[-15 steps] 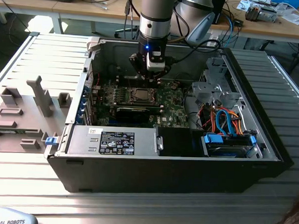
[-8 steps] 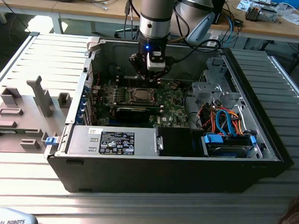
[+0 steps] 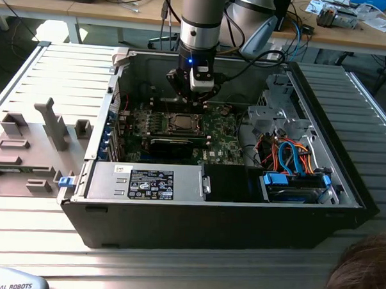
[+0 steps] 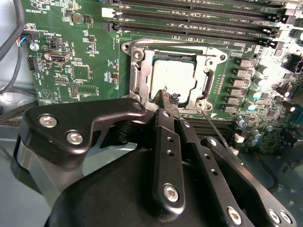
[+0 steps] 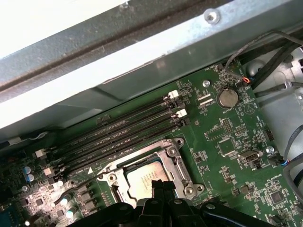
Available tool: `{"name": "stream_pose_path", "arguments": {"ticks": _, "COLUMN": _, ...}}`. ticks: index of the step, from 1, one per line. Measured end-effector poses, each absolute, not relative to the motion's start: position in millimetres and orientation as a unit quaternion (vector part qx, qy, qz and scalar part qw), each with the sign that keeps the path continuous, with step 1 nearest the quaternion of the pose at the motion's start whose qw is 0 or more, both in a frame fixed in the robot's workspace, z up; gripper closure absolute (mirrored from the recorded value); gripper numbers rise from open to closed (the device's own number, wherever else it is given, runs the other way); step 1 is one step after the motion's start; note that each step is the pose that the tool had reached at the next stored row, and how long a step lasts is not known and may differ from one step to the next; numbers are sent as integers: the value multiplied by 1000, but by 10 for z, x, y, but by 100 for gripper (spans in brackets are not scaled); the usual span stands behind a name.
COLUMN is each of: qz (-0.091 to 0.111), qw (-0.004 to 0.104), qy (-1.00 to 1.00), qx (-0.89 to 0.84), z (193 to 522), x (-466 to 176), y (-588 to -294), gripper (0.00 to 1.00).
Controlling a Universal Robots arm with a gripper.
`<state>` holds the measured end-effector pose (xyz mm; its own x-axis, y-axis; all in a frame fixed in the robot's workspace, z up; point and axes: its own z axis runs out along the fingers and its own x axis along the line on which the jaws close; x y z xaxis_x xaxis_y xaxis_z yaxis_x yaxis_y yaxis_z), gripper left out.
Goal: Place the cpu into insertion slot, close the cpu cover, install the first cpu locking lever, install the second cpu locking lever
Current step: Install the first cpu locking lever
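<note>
The square, silver-grey cpu (image 4: pixel 173 78) lies flat in its socket, framed by the thin metal cpu cover (image 4: pixel 142 71), on a green motherboard (image 5: pixel 227 142). Just above, the black jaws (image 4: pixel 164 97) are pinched together, empty. The steel case (image 3: pixel 322 112) sits on a ribbed grey desk (image 3: pixel 49 68).

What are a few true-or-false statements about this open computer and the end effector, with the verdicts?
1. The silver-grey square cpu sits on the green motherboard. True.
2. The thin silvery metal cpu cover stands raised open. False: it lies flat, framing the cpu.
3. The black end effector hangs over the blue drive cables. False: it is at the cpu cover's edge.
4. The black computer case lies open. True.
</note>
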<state>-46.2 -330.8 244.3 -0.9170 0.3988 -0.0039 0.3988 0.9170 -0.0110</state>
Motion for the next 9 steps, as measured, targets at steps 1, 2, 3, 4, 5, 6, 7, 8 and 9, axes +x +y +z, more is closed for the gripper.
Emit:
{"name": "stream_pose_path", "arguments": {"ticks": 1, "qz": -6, "qw": 1, "qy": 979, "qx": 203, "z": 2443, "x": -462, "y": -3308, "gripper": 89}}
{"name": "stream_pose_path", "arguments": {"ticks": 2, "qz": -6, "qw": 1, "qy": 979, "qx": 202, "z": 2443, "x": -462, "y": -3308, "gripper": 89}}
{"name": "stream_pose_path", "arguments": {"ticks": 3, "qz": -6, "qw": 1, "qy": 979, "qx": 202, "z": 2443, "x": -462, "y": -3308, "gripper": 89}}
{"name": "stream_pose_path", "arguments": {"ticks": 4, "qz": -6, "qw": 1, "qy": 980, "qx": 201, "z": 2443, "x": -462, "y": -3308, "gripper": 89}}
{"name": "stream_pose_path", "arguments": {"ticks": 5, "qz": -6, "qw": 1, "qy": 980, "qx": 201, "z": 2443, "x": -462, "y": -3308, "gripper": 89}}
{"name": "stream_pose_path", "arguments": {"ticks": 6, "qz": -6, "qw": 1, "qy": 980, "qx": 200, "z": 2443, "x": -462, "y": -3308, "gripper": 89}}
{"name": "stream_pose_path", "arguments": {"ticks": 7, "qz": -6, "qw": 1, "qy": 980, "qx": 199, "z": 2443, "x": -462, "y": -3308, "gripper": 89}}
{"name": "stream_pose_path", "arguments": {"ticks": 8, "qz": -6, "qw": 1, "qy": 980, "qx": 199, "z": 2443, "x": -462, "y": -3308, "gripper": 89}}
{"name": "stream_pose_path", "arguments": {"ticks": 9, "qz": -6, "qw": 1, "qy": 980, "qx": 198, "z": 2443, "x": -462, "y": -3308, "gripper": 89}}
